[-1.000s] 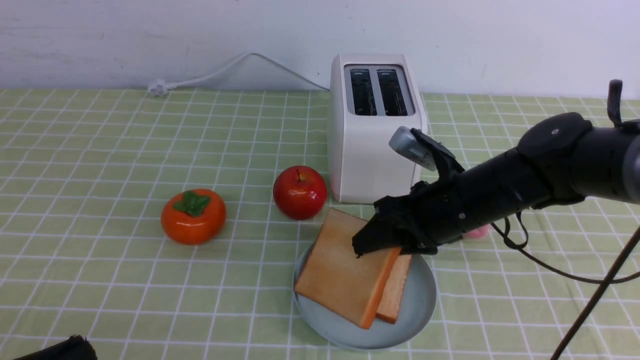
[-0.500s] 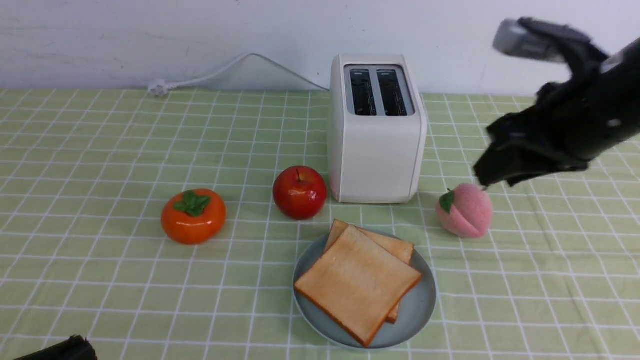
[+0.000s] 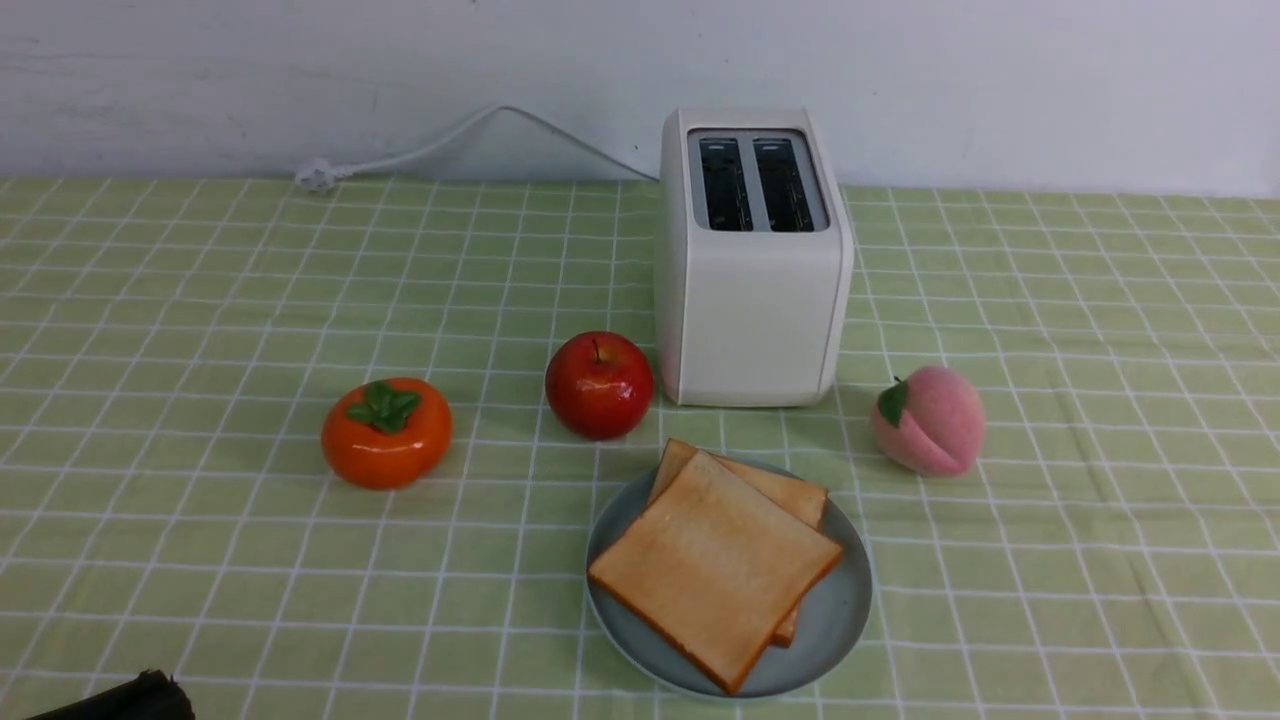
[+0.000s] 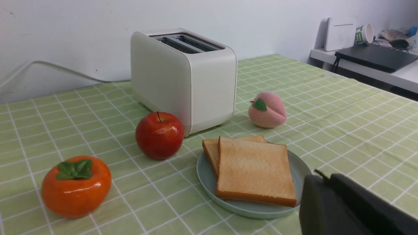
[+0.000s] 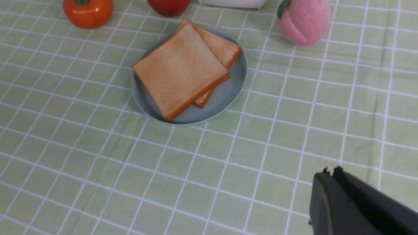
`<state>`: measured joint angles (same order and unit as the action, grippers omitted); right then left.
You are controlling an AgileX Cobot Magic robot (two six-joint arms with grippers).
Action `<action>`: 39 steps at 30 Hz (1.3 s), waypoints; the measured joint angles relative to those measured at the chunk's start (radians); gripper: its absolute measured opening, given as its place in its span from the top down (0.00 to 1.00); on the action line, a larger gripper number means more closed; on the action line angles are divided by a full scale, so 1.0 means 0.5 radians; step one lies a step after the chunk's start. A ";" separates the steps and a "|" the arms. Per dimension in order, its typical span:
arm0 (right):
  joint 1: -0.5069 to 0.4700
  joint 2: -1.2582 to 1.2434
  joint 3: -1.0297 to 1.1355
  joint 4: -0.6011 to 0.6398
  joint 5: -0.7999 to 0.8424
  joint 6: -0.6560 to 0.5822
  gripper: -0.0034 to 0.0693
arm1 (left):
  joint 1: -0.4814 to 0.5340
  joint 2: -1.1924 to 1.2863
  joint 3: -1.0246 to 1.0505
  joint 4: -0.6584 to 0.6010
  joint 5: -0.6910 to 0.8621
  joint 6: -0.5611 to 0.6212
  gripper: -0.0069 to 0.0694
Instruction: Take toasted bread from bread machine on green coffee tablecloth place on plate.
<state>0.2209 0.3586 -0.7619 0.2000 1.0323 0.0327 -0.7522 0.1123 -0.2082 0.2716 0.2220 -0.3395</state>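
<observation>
Two slices of toasted bread (image 3: 712, 565) lie stacked flat on the pale blue-green plate (image 3: 845, 620), the lower slice (image 3: 790, 492) peeking out behind. The white bread machine (image 3: 752, 260) stands behind the plate on the green coffee tablecloth (image 3: 200, 300), both slots dark and empty. My right gripper (image 5: 329, 173) is shut on nothing, above bare cloth well off the plate (image 5: 225, 94), and out of the front view. My left gripper (image 4: 321, 178) is shut and empty too, near the plate's rim (image 4: 300, 168) in its wrist view. Only a dark tip (image 3: 120, 700) of it shows at the front view's bottom left.
A red apple (image 3: 598, 385) sits just left of the bread machine, an orange persimmon (image 3: 386, 432) further left, and a pink peach (image 3: 928, 420) to the right. The white cord and plug (image 3: 318, 176) lie along the back wall. A side desk with a laptop (image 4: 375, 55) stands beyond the table.
My right gripper let go of the top slice, which now lies flat on the plate. The arm rose, drew back to the right out of the front view, and its jaws shut.
</observation>
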 joint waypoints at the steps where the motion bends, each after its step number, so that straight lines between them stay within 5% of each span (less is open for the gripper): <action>1: 0.000 -0.108 0.099 -0.041 -0.128 0.000 0.95 | 0.000 0.000 0.000 0.000 0.000 0.000 0.88; 9: 0.000 -0.744 0.602 -0.126 -0.901 0.000 0.93 | 0.000 0.000 0.001 -0.002 -0.001 0.000 0.88; 23: -0.020 -0.604 0.844 -0.287 -0.949 0.081 0.97 | 0.000 0.000 0.005 -0.007 0.007 0.000 0.86; 29: -0.392 -0.668 1.262 -0.281 -1.199 0.110 0.98 | 0.000 0.000 0.005 -0.007 0.007 0.000 0.86; 39: -0.420 -0.740 1.558 -0.291 -1.285 0.156 0.98 | 0.000 0.000 0.005 -0.007 0.010 0.000 0.86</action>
<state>0.0110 -0.0112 0.0169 0.0543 0.3898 0.1106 -0.7522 0.1123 -0.2059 0.2681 0.2269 -0.3395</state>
